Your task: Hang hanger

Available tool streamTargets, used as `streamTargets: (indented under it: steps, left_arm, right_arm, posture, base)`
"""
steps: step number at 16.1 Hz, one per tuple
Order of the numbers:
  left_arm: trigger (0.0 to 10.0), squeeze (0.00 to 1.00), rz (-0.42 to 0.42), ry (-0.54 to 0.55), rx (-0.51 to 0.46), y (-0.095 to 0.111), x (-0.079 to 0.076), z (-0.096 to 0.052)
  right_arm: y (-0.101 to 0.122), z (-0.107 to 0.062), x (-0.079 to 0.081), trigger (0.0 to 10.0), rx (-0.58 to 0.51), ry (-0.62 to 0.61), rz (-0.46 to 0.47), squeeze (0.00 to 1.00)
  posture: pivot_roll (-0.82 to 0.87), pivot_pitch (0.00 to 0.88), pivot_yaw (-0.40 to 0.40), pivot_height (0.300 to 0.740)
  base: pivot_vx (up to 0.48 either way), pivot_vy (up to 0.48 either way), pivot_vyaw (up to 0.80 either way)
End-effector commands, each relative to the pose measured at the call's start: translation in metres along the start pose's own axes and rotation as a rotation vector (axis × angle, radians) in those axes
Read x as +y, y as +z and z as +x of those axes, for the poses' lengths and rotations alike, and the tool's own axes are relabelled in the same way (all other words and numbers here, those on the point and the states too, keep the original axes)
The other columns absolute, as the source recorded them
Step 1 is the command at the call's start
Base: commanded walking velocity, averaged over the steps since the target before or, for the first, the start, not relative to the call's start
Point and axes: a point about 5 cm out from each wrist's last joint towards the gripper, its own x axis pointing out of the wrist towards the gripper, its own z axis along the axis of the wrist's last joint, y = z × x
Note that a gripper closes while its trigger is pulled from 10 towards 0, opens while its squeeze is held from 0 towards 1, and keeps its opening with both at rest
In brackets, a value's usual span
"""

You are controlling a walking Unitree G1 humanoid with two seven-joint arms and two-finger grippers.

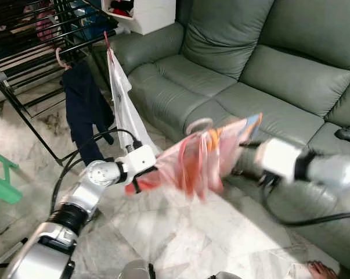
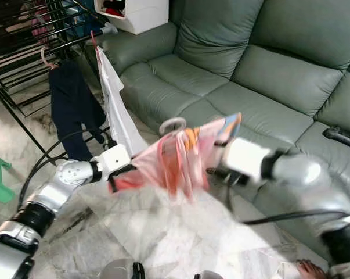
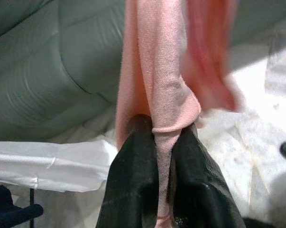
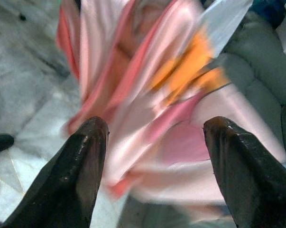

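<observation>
With the left gripper point(image 3: 164, 156) clamped on the pink garment point(image 1: 192, 160) and the right gripper point(image 4: 154, 156) spread apart behind it, the hanger point(image 1: 199, 125) is mid-carry above the floor point(image 1: 180, 232) and probably next needs lifting leftward to the drying rack point(image 1: 41, 52), clear of the sofa point(image 1: 250, 70).

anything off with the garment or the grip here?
The pink garment is bunched up, not hanging flat from its hanger hook. The left pincer pinches one fold of it; the right pincer is open, with the blurred cloth in front of it.
</observation>
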Motion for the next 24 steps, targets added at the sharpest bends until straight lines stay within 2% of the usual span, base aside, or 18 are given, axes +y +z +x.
streamTargets:
  steps: [1,3,6,7,9,10,11,13,20,24]
  left_arm:
    - [0.0,0.0,0.082,-0.023,-0.02,0.009,0.007,-0.001]
    - [0.0,0.0,0.091,-0.061,-0.025,0.011,0.005,0.0]
    - [0.0,0.0,0.129,-0.128,-0.056,0.017,0.0,0.001]
    - [0.0,0.0,0.171,-0.159,-0.065,0.02,-0.002,0.002]
    - [0.0,0.0,0.195,-0.205,-0.092,0.024,-0.008,0.002]
    - [0.0,0.0,0.2,-0.222,-0.105,0.026,-0.012,0.002]
    - [0.0,0.0,0.202,-0.229,-0.108,0.026,-0.013,0.003]
    - [0.0,0.0,0.208,-0.259,-0.126,0.029,-0.018,0.005]
    - [0.0,0.0,0.211,-0.289,-0.129,0.03,-0.022,0.007]
    - [0.0,0.0,0.209,-0.304,-0.12,0.028,-0.024,0.008]
  right_arm:
    - [0.013,-0.005,-0.009,10.0,-0.041,0.001,-0.017,1.0]
    - [0.011,-0.01,-0.018,10.0,-0.013,0.016,-0.032,1.0]
    - [-0.005,-0.015,-0.019,10.0,0.077,0.101,0.0,1.0]
    - [-0.014,-0.015,-0.016,10.0,0.118,0.161,0.021,0.0]
    - [-0.023,-0.011,-0.011,10.0,0.159,0.227,0.03,0.0]
    - [-0.027,-0.006,-0.009,5.7,0.165,0.248,0.059,0.0]
    - [-0.031,-0.004,-0.009,0.0,0.173,0.258,0.069,0.0]
    - [-0.044,0.002,-0.003,0.0,0.207,0.331,0.151,0.0]
    - [-0.058,0.002,-0.007,0.0,0.276,0.422,0.212,0.0]
    - [-0.058,0.003,-0.009,0.0,0.268,0.436,0.232,0.0]
  posture:
    - [-0.07,0.0,0.068,0.74]
    - [-0.07,0.0,0.069,0.74]
    - [-0.07,0.0,0.068,0.74]
    - [-0.07,0.0,0.066,0.74]
    - [-0.07,0.0,0.065,0.74]
    - [-0.07,0.0,0.065,0.74]
    - [-0.07,0.0,0.063,0.74]
    - [-0.07,0.0,0.065,0.74]
    - [-0.06,0.0,0.057,0.74]
    - [-0.06,0.0,0.055,0.74]
  base:
    - [0.0,0.0,0.0]
    - [0.0,0.0,0.0]
    - [0.0,0.0,0.0]
    - [0.0,0.0,0.0]
    - [0.0,0.0,0.0]
    - [0.0,0.0,0.0]
    - [0.0,0.0,0.0]
    - [0.0,0.0,0.0]
    - [0.0,0.0,0.0]
    - [0.0,0.0,0.0]
